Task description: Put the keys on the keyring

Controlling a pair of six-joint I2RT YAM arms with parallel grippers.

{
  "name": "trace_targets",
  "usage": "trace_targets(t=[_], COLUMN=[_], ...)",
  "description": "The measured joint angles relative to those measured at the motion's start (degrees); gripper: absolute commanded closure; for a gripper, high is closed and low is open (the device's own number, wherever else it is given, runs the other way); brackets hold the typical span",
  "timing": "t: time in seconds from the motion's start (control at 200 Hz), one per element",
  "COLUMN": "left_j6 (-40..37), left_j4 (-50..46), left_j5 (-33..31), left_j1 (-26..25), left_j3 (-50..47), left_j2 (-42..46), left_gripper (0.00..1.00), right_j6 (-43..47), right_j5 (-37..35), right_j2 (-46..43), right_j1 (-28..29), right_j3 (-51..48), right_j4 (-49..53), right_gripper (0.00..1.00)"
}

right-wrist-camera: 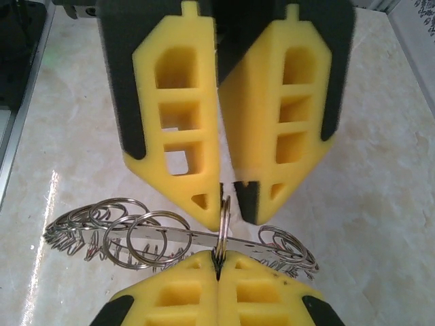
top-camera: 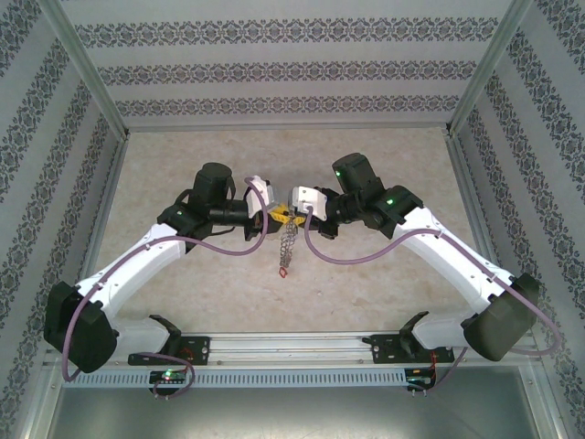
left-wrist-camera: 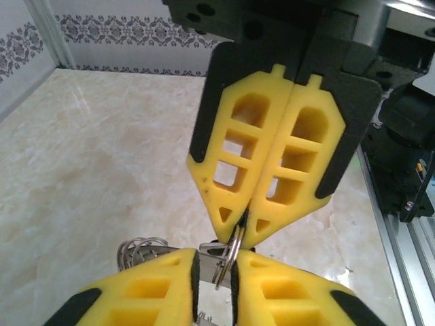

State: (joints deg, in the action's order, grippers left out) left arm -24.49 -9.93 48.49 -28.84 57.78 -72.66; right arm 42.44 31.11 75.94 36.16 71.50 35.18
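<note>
Broadly, a pale marbled table (top-camera: 183, 155) fills the floor of a cell with patterned walls, and the left arm (top-camera: 137, 261) and right arm (top-camera: 448, 247) reach in from the near corners to meet nose to nose at its middle. Seen from the right wrist, the left gripper (right-wrist-camera: 229, 216) comes down from the top of the view, its yellow fingers drawn in to a narrow slit that closes on a ring. The right gripper (right-wrist-camera: 217, 261) rises from the bottom edge with its fingers pressed tight together, nipping the lower rim of that same ring. From above, the keyring (top-camera: 289, 245) is a silvery, chain-like strand that starts where the two sets of fingertips meet and trails toward the arm bases; I cannot tell whether it touches the table or hangs clear of it. Close up it is a bunch of wire loops strung along a flat metal strip (right-wrist-camera: 190, 238), spreading to both sides of the fingers. The pinched thin ring (right-wrist-camera: 223, 224) stands on edge between both grippers. A small red tag (top-camera: 283, 273) sits at the near end of the strand.
</note>
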Motion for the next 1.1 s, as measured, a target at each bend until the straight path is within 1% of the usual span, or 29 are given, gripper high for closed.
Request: trace_targets(t=[0.17,0.205,0.22,0.3,0.31,0.325,0.365,0.435,0.57,0.669,0.874,1.099], left_j6=[-1.92,-2.16,-2.25,-2.58,-2.62,-2.71,-2.73,-2.40,0.39,2.67,5.81,7.13], left_j4=[-0.35,-0.37,-0.37,-0.48,-0.50,-0.57,-0.66,0.31,6.12,9.64,16.24,20.35], left_j5=[1.03,1.27,1.33,2.05,2.14,2.23,2.60,3.41,4.70,5.31,5.92,5.90], left_j1=[-0.04,-0.04,-0.04,-0.02,-0.02,-0.02,-0.02,-0.02,-0.04,-0.04,-0.04,-0.04], left_j3=[0.00,0.00,0.00,0.00,0.00,0.00,0.00,-0.17,-2.91,-4.50,-7.04,-8.92], left_j2=[0.00,0.00,0.00,0.00,0.00,0.00,0.00,0.00,0.28,0.28,0.48,1.73], left_gripper=[0.94,0.96,1.00,1.00,1.00,1.00,1.00,1.00,1.00,1.00,1.00,1.00], right_j6=[0.00,0.02,0.02,0.02,0.00,0.00,-0.02,-0.52,-1.84,-2.45,-3.45,-3.52], right_j5=[0.24,0.33,0.37,0.63,0.72,0.85,1.53,3.17,9.18,11.96,14.27,15.63], right_j2=[0.00,0.00,0.00,0.00,0.00,0.00,0.00,-0.07,-0.85,-1.81,-2.43,-2.47], right_j1=[-0.04,-0.04,-0.04,-0.07,-0.09,-0.17,-0.44,-1.25,-4.13,-5.44,-5.68,-6.05], right_j3=[0.02,0.00,0.02,0.02,0.00,0.02,0.00,-0.33,-2.40,-4.09,-5.03,-5.31], right_j4=[0.22,0.26,0.28,0.37,0.39,0.44,0.46,-0.09,-3.72,-5.29,-6.54,-6.95], right_gripper=[1.00,1.00,1.00,1.00,0.99,0.94,0.87,0.83,0.83,0.82,0.81,0.80])
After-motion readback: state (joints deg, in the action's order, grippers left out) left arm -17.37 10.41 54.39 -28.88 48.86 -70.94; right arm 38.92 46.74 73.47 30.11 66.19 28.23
